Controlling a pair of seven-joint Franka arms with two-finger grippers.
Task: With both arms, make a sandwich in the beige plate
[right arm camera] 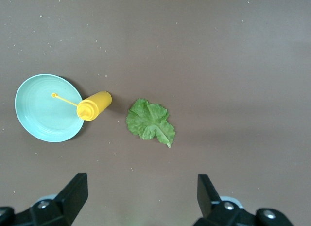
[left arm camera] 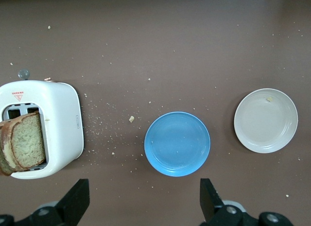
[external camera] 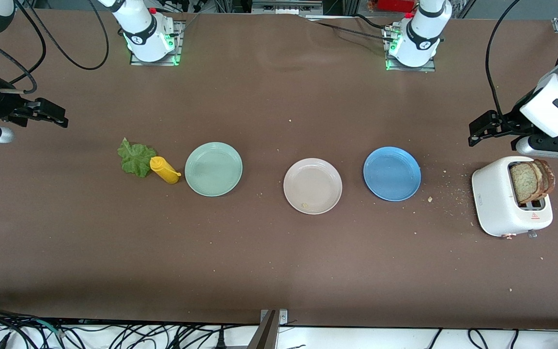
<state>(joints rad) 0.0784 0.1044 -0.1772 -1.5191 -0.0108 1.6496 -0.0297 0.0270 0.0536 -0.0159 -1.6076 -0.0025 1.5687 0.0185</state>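
Black jaws spread wide and empty on the left gripper (external camera: 477, 132), hanging at the right edge of the front view, over bare table just above the white toaster (external camera: 502, 203). Down from those fingers sit the toast slices (external camera: 531, 181), upright in the slots, crusts poking out the top, flat faces toward the plates, so the jaws would need to straddle a slice across its thin side. This arm is clearly the nearer one for the bread.

Over to the frame's left edge, the right gripper (external camera: 49, 115) is parted wide too, holding nothing, over open brown table. The lettuce leaf (external camera: 135, 157) lies flat, lower and toward centre from it, near the yellow squeeze bottle (external camera: 164, 170), which stands upright with its nozzle reaching the mint-green plate (external camera: 213, 169). That's the right arm's pickup, I'd say.

Dead centre of the frame, the beige plate (external camera: 313, 186) holds only a crumb, with the blue plate (external camera: 392, 173) between it and the toaster. Nothing assembled yet.
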